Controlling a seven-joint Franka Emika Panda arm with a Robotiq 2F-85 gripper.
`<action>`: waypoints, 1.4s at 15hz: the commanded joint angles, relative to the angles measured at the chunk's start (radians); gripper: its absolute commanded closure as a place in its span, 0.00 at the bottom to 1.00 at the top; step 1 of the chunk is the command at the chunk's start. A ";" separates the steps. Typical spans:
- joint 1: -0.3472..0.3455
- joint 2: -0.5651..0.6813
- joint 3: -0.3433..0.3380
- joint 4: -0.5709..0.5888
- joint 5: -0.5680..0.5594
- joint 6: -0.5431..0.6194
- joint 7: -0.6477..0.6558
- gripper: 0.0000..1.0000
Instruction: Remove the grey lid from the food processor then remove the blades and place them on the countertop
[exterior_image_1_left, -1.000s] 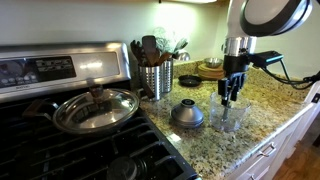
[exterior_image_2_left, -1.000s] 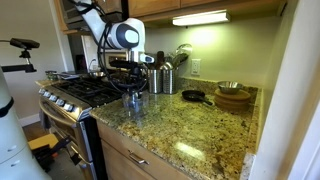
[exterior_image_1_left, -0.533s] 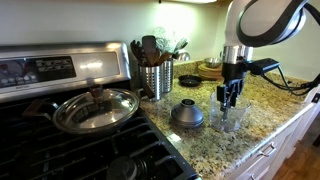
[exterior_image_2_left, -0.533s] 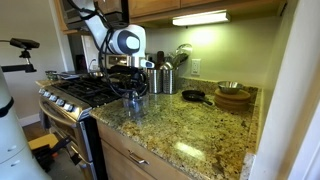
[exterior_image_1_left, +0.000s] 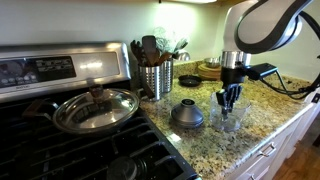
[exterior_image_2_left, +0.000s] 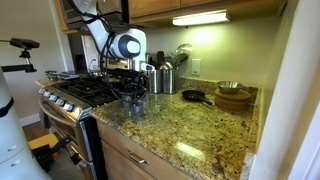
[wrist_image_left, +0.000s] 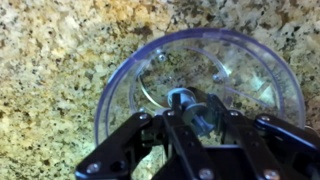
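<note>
In an exterior view the gripper (exterior_image_1_left: 229, 103) dips into the food processor (exterior_image_1_left: 231, 120), and the grey lid (exterior_image_1_left: 187, 114) sits on the countertop (exterior_image_1_left: 200, 148) at its 9 o'clock. In an exterior view the gripper (exterior_image_2_left: 134, 95) hides the bowl (barely discernible). In the wrist view, fingers entering from 6 o'clock are closing around the blades (wrist_image_left: 182, 99) at the bowl's centre.

Pincer (exterior_image_1_left: 230, 102) points straight down, fingers partly open, still closing
</note>
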 joint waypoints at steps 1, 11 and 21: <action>-0.002 -0.030 -0.005 -0.019 -0.012 0.015 0.017 0.87; -0.007 -0.185 -0.002 -0.042 0.031 -0.064 -0.005 0.87; -0.001 -0.362 -0.004 -0.019 0.039 -0.212 -0.014 0.87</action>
